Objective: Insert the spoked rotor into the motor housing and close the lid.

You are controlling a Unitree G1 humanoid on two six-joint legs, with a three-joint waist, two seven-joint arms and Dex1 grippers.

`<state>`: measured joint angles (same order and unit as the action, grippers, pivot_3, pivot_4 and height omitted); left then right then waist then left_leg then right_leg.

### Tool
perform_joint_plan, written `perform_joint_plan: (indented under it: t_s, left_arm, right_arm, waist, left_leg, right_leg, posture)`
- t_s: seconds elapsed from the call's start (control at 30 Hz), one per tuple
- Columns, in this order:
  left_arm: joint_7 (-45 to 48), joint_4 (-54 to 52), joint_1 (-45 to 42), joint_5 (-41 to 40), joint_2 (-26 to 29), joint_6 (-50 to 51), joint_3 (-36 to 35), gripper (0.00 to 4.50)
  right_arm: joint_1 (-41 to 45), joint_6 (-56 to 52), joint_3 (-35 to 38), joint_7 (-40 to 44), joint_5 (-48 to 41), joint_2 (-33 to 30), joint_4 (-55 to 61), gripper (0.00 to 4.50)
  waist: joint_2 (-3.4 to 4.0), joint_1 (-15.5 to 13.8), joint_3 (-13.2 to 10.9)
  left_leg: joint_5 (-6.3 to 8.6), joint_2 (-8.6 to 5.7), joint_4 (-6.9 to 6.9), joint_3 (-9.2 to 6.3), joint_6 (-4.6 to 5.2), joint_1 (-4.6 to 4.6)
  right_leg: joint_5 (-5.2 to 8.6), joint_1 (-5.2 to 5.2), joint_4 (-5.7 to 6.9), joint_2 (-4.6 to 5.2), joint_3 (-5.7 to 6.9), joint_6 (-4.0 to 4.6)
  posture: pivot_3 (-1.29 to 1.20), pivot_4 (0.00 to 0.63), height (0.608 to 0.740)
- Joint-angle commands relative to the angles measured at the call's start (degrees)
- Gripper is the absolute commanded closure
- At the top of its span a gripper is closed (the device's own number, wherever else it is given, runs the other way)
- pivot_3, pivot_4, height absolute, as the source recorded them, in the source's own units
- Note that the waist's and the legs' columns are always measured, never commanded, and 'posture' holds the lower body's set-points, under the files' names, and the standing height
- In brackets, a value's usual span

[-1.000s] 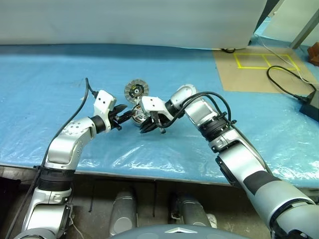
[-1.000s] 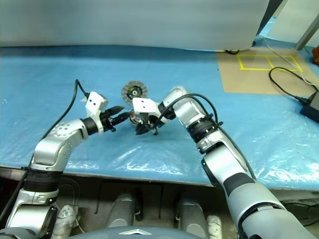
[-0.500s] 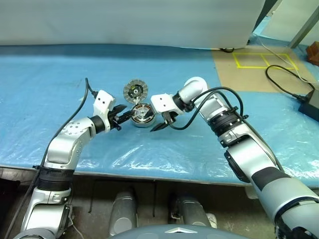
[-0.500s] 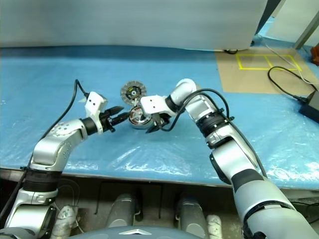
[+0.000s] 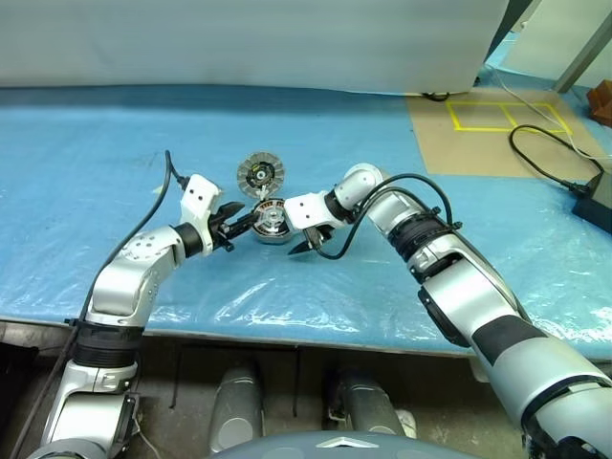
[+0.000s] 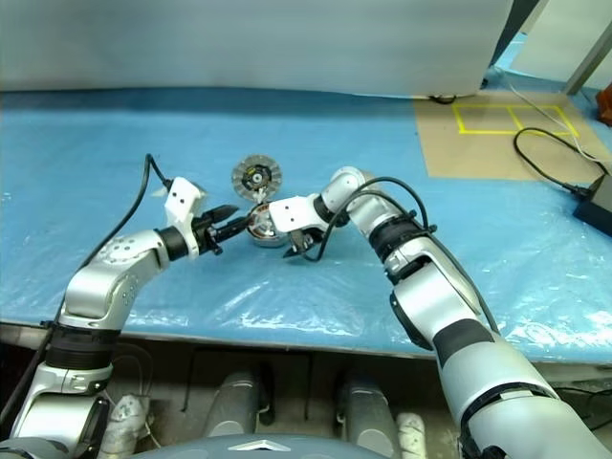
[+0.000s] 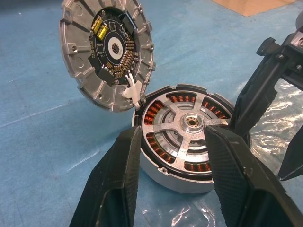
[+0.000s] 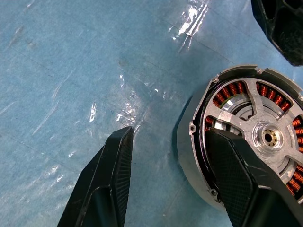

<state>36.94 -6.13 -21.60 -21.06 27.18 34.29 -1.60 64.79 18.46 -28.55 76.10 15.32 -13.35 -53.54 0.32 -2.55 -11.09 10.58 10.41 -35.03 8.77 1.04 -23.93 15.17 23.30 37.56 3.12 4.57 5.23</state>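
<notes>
Blue sheet: rotor (image 7: 188, 124) sits in housing (image 7: 163, 174), L gripper (image 7: 174, 156) part open beside it; lid (image 5: 261, 175) tilted just behind, nearer L than open R gripper (image 5: 308, 242).

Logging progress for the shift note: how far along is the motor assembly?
Done: the spoked rotor sits inside the motor housing, copper windings showing between its spokes. In hand: the left tool is part open beside the housing; the right tool stands open beside it. Left: the lid leans propped against the housing, not closed.
</notes>
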Motion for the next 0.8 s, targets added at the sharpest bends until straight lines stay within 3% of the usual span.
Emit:
perform_joint_plan:
  t_s: [0.03,0.13,0.4,0.73,0.8]
  left_arm:
    - [-0.2,-2.2,0.2,-0.1,0.2,-0.3,-0.3,2.3]
    - [-0.4,-2.4,0.0,-0.1,-0.1,-0.2,0.0,2.3]
    - [-0.7,-2.9,0.3,-0.3,-0.6,-0.1,0.6,2.3]
    - [-0.6,-2.3,-0.4,-0.4,-0.6,-0.3,0.6,2.3]
    - [-0.6,-2.3,-0.4,-0.4,-0.6,-0.3,0.7,2.3]
  right_arm:
    - [1.8,2.9,-1.2,-2.0,2.7,-0.4,-2.0,1.86]
    - [1.7,4.4,-2.3,-3.9,4.8,-0.3,-4.2,1.86]
    - [2.5,5.9,-2.8,-6.8,6.5,0.4,-6.7,4.42]
    - [3.4,4.8,-1.3,-2.6,4.4,0.7,-5.1,4.47]
    - [3.4,0.4,0.5,-0.2,2.1,1.6,-3.8,4.47]
  waist:
    - [0.0,0.0,0.0]
    - [0.0,0.0,0.0]
    - [0.0,-0.1,0.0]
    - [0.0,-0.1,0.0]
    - [0.0,0.0,0.0]
  left_leg:
    - [0.0,0.0,0.0,0.0,0.0,0.0]
    - [0.0,0.0,-0.01,0.0,0.0,0.02]
    - [0.01,0.0,-0.01,0.01,-0.02,0.36]
    - [0.01,-0.01,0.0,0.02,-0.02,0.34]
    - [0.01,-0.01,0.0,0.02,-0.01,0.29]
  right_leg:
    - [0.0,0.0,0.0,0.0,0.0,0.0]
    - [0.0,-0.01,0.03,0.0,0.0,0.0]
    - [0.01,-0.35,0.01,0.01,-0.04,0.01]
    - [0.01,-0.36,-0.04,0.0,-0.06,0.01]
    - [0.01,-0.32,-0.06,0.0,-0.06,0.01]
  posture:
    - [0.0,0.15,0.74]
    - [0.0,0.15,0.74]
    - [0.0,0.15,0.74]
    - [0.0,0.15,0.74]
    - [0.0,0.15,0.74]
